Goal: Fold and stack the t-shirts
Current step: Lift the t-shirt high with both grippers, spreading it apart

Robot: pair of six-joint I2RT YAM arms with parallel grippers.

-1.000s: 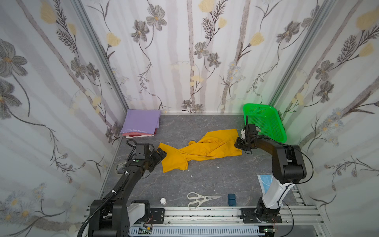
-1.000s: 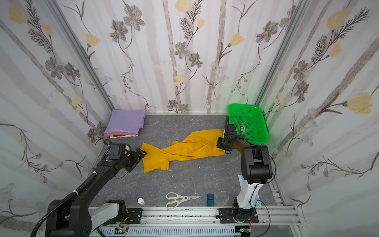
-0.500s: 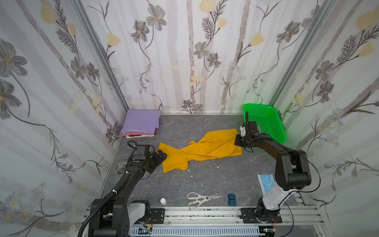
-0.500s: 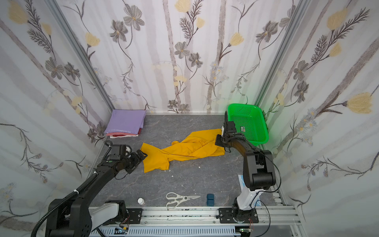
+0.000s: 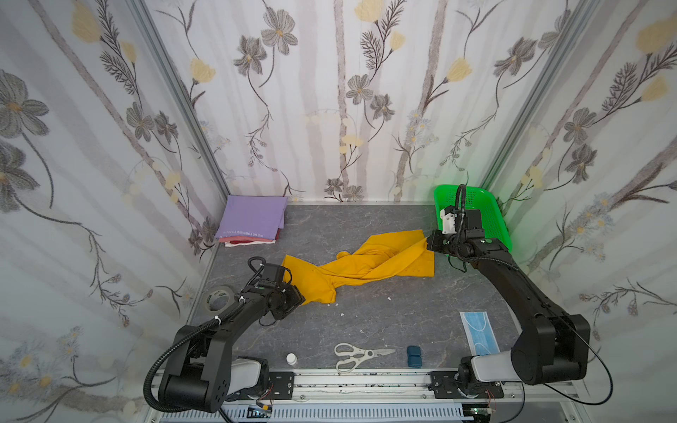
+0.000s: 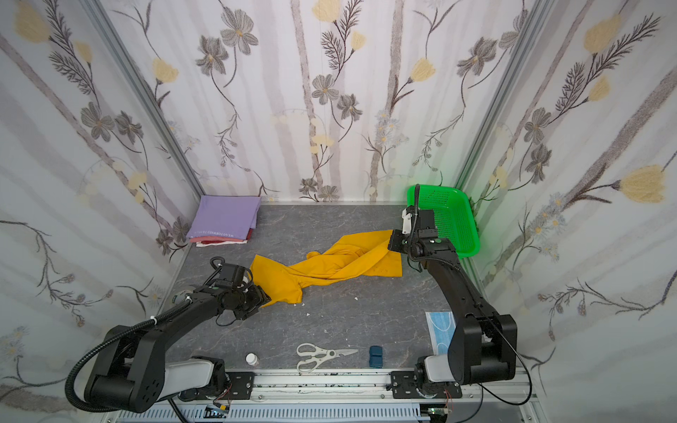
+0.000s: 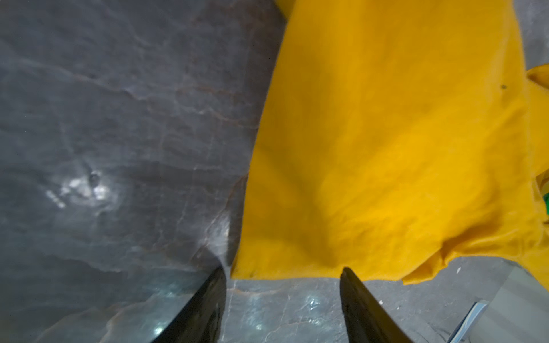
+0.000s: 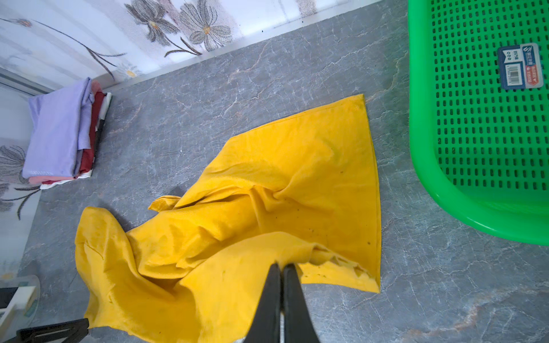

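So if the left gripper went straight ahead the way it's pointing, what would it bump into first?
The yellow t-shirt: its edge lies right ahead of the left gripper, between the open jaws. Whether they touch yet is hard to tell.

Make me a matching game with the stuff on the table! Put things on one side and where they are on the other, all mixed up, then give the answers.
Things:
1. yellow t-shirt
2. lavender t-shirt
3. green basket
4. scissors

Places:
a. folded, back left corner
b. near the front edge
c. crumpled in the middle
d. back right corner

Pairs: 1-c, 2-a, 3-d, 4-b
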